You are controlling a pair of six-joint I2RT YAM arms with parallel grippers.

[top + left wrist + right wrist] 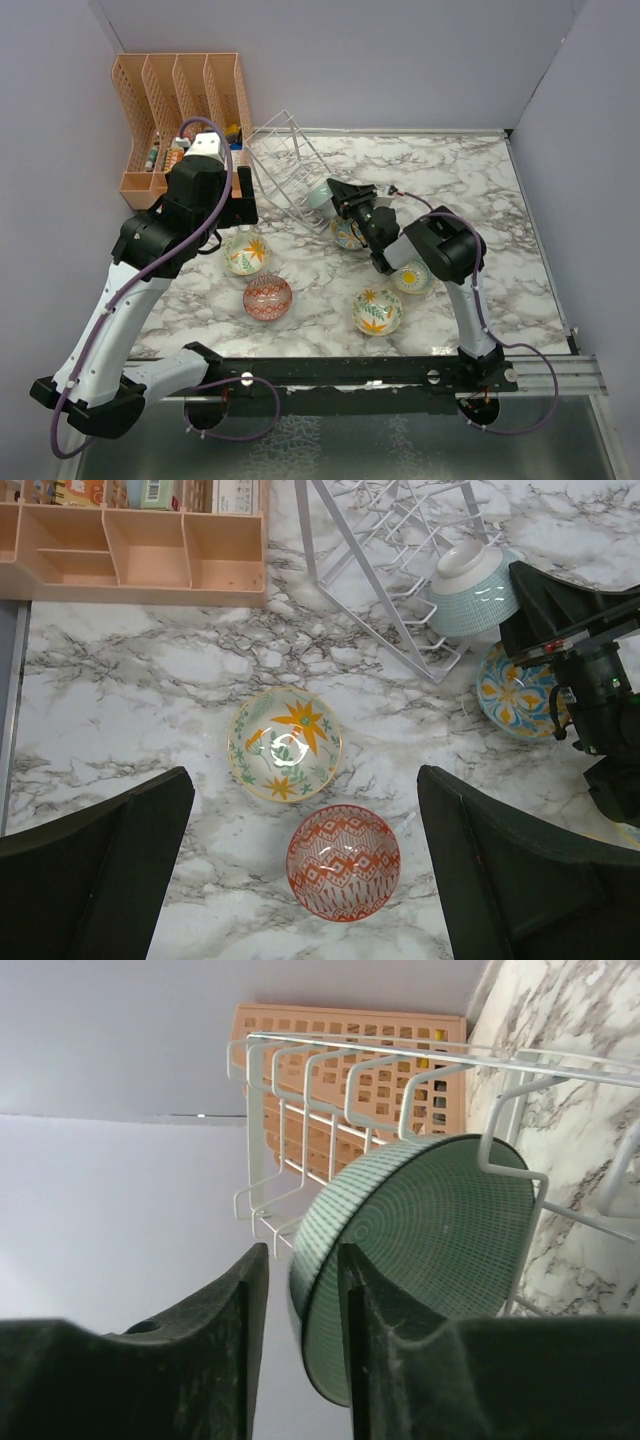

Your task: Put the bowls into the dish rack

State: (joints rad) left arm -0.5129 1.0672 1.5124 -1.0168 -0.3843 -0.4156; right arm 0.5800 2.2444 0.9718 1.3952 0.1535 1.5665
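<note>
The white wire dish rack (283,160) stands at the back. A teal bowl (319,196) leans on edge in its near end, against the wires (500,1160). My right gripper (338,196) straddles the teal bowl's rim (310,1250); the jaws are slightly apart, with a gap beside one finger. My left gripper (238,206) is wide open and empty, high above the red-patterned bowl (343,862) and the cream flower bowl (285,743). A blue-patterned bowl (346,237), a yellow-sun bowl (412,279) and a cream leaf bowl (377,311) sit on the marble table.
An orange plastic file organizer (180,100) with small items stands at the back left, next to the rack. Purple walls close in the left, back and right. The right arm (440,250) stretches over the blue-patterned bowl.
</note>
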